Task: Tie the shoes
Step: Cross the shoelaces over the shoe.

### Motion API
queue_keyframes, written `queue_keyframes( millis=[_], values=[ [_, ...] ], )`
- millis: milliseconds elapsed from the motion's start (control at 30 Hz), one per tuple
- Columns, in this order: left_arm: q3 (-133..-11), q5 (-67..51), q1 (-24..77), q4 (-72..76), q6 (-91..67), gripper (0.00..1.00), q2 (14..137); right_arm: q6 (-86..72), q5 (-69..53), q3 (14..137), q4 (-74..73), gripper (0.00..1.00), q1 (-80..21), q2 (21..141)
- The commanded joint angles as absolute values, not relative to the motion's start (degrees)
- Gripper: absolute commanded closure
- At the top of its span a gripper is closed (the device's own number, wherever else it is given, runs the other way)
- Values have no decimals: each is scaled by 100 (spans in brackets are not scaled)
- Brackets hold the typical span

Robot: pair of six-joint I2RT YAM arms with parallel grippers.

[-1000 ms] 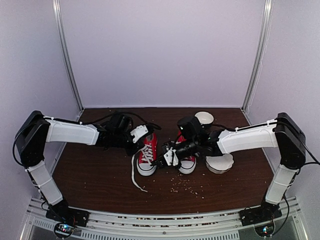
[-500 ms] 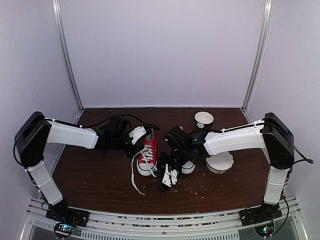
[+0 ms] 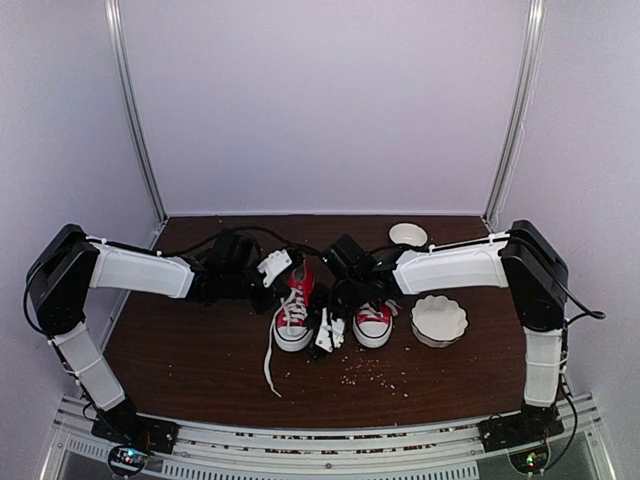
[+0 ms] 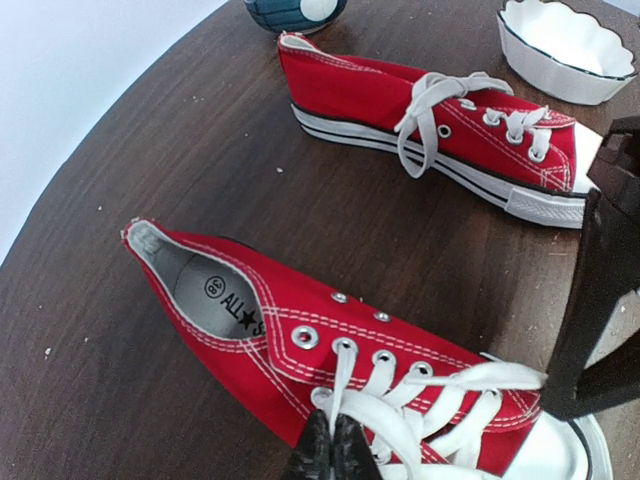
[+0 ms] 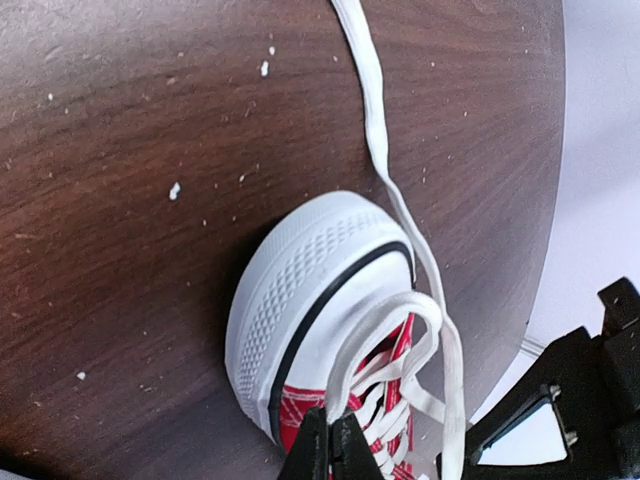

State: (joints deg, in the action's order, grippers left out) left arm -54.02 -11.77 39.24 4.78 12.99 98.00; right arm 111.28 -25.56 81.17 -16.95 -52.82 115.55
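Soft, even light is filling the booth [image 3: 320, 100], leaving only faint shadows under the shoes [image 3: 295, 300]. The top view is looking slightly grainy. Both wrist views are bending the table [image 4: 200, 200] edge, and the near fingertips [image 4: 316, 455] are blurring.

1. The left arm [image 3: 140, 270] and right arm [image 3: 450, 268] each wore white shells over the long links, with black housings at the joints.
2. Thin black cables ran along both arms.
3. White plates capped the wrist ends.
4. The left gripper [image 4: 330, 455] and right gripper [image 5: 328, 448] had narrow black fingers, matte and tapering.
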Motion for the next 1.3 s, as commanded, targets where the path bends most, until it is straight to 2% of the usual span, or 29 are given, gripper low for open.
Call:
queue_keyframes(
  millis=[0, 733, 1267],
  values=[
    [-5377, -1249, 3876, 807, 1291, 100, 9648, 11181, -2454, 8266, -1736, 100, -5133, 11642],
    [-5362, -1225, 3876, 867, 1268, 100, 9636, 11379, -2952, 8783, -2080, 100, -5104, 11955],
    [-5361, -1444, 3874, 872, 1301, 100, 9655, 11210, -2641, 9226, -1635, 100, -4913, 12322]
  ],
)
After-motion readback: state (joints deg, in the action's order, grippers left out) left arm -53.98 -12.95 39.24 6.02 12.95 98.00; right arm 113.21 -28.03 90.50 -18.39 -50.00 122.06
